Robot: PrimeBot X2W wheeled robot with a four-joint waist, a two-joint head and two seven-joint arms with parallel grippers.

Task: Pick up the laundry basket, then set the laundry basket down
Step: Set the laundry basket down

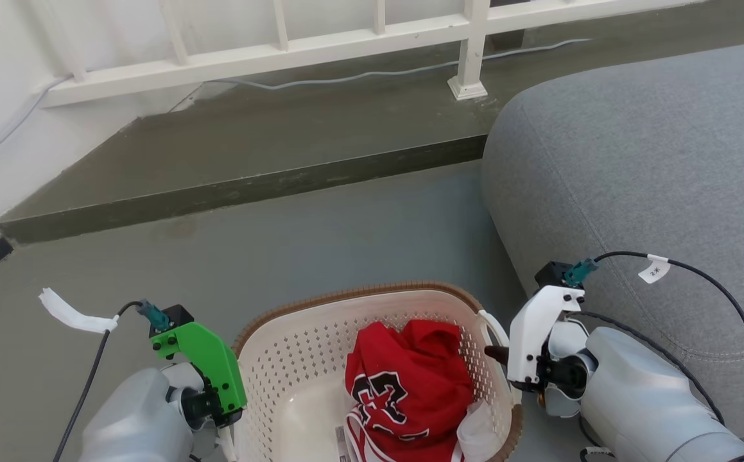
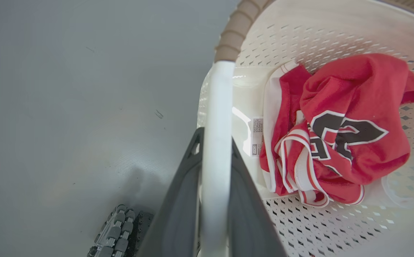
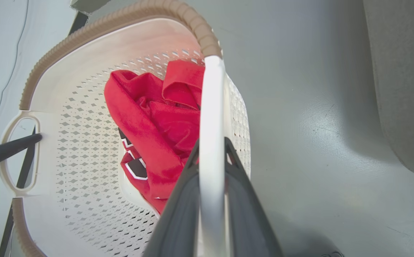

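Two pincers hold the laundry basket [image 1: 294, 308] by its side handles. At the basket's left side, the left pincer [image 2: 215, 137] is closed narrow on the white left handle [image 2: 217, 103], one dark finger against each face of the strap. The basket itself is cream perforated plastic under a brown woven-look rim. It sits over the grey floor [image 1: 282, 244], though I cannot tell whether its base rests there or hangs just clear. Inside the basket, towards its right half, lies a crumpled red jersey [image 1: 410, 378] with a little translucent plastic item beside it. At the basket's right side, the right pincer [image 3: 211, 150] is clamped the same way on the right handle [image 3: 210, 100]. A grey sofa [image 1: 635, 160] stands just to the right of the basket, and a raised step [image 1: 250, 147] runs beyond its far rim.

The basket should handle as a light thing: thin plastic, one soft garment, nothing fragile. Its walls look likely to flex, so the handles are the right places to hold it, as both sides must rise evenly. The handle straps are smooth and narrow, so they may slip or swivel between the fingers. With the jersey lying off to the right, the basket may tip slightly that way.
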